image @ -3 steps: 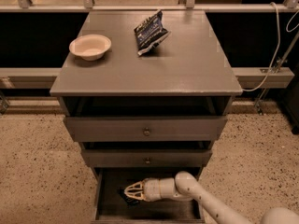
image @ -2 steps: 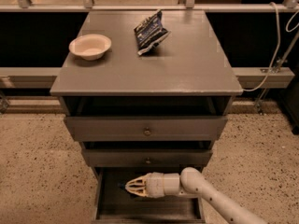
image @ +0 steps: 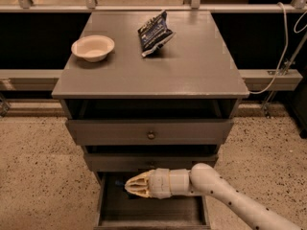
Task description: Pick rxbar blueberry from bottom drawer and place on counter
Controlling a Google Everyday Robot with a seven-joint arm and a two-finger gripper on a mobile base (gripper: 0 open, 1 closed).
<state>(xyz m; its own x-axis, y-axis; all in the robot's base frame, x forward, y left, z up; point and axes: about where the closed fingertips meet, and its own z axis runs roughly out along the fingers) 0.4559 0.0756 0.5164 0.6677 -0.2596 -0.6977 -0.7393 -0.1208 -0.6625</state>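
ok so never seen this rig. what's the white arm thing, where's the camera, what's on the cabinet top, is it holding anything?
There is one camera, looking down at the front of a grey wooden three-drawer cabinet; where it is mounted is not known. The white jointed tube entering from the lower right is the robot's single arm. Its pale ribbed end is the gripper, which is above the open bottom drawer. On the counter, the cabinet's flat grey top, a pale round bowl sits at the left and a crinkled dark blue chip bag near the back. Whether the gripper holds anything cannot be seen.
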